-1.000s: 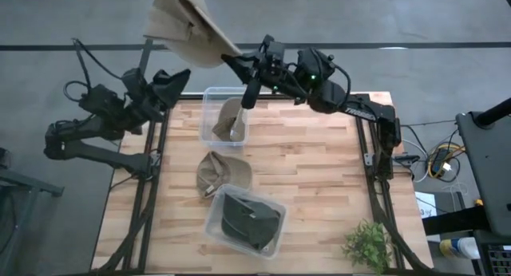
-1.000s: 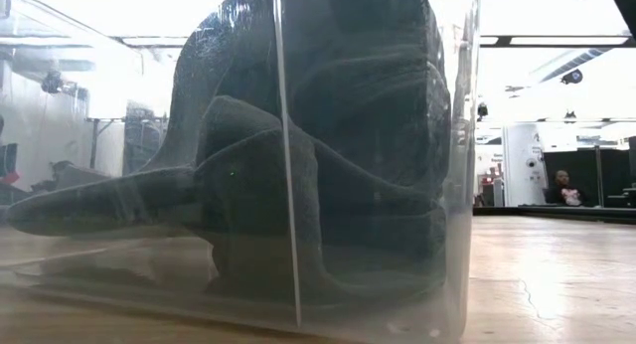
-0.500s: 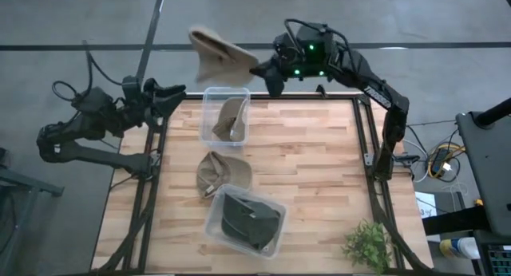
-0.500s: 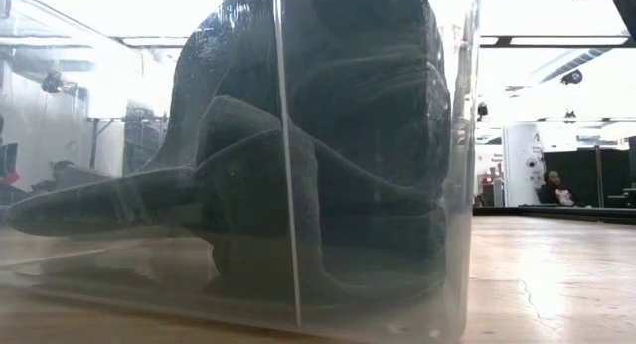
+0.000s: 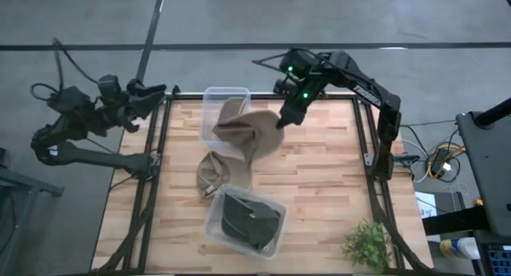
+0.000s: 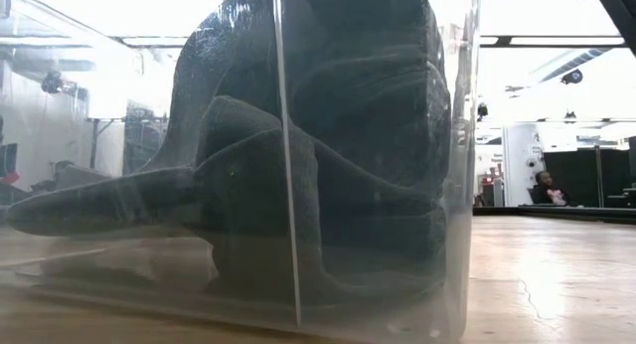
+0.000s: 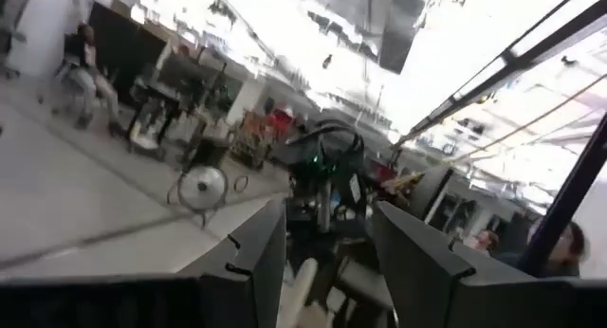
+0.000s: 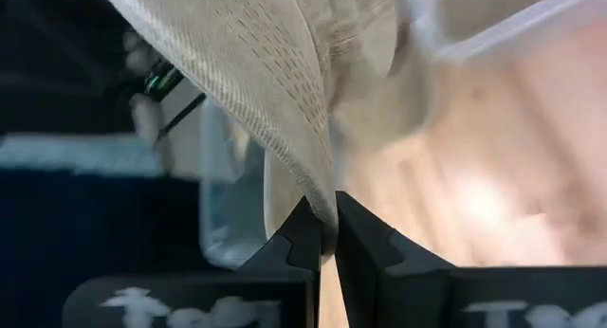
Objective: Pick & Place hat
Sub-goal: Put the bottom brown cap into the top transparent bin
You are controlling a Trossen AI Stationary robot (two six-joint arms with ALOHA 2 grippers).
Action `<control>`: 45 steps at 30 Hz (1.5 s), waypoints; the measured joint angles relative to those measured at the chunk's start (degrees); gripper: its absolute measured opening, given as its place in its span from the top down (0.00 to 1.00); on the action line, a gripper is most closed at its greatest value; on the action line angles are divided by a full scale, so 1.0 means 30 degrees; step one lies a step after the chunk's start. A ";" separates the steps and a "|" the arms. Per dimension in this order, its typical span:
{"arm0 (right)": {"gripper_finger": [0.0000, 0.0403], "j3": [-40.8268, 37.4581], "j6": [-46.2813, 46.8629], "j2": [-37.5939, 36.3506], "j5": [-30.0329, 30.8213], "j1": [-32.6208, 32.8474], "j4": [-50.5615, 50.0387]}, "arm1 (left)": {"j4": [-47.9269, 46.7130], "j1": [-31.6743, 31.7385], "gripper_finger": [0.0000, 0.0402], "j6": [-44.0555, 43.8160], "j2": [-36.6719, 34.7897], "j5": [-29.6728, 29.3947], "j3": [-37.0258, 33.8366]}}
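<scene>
We note a tan hat of woven, perforated fabric hanging crumpled over the far middle of the surface, its edge pinched between the closed fingers of the right gripper. Its left part overlaps the clear bin at the far left, where a second tan hat lies. A third tan hat rests flat on the wood just nearer. A dark hat sits folded inside the near clear bin.
</scene>
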 joint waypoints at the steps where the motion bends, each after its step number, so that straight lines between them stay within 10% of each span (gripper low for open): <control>1: 0.97 0.0000 -0.0003 0.0077 -0.0398 0.0119 -0.0061 | -0.0384 0.0007 0.62 -0.0446 0.0160 0.0196 0.0018; 13: 0.97 -0.0008 0.0400 0.1402 -0.5765 0.1666 -0.0490 | -0.1579 0.0000 0.62 -0.3510 0.3661 0.5790 -0.0098; 26: 0.97 -0.0015 0.0523 0.2978 -0.6674 0.2524 -0.1169 | -0.1023 -0.0003 0.62 -0.4009 0.5132 1.0667 -0.0054; 45: 0.97 -0.0015 0.0549 0.3682 -0.8812 0.2365 -0.1032 | -0.1740 -0.0015 0.62 -0.5149 0.6587 1.1980 -0.0054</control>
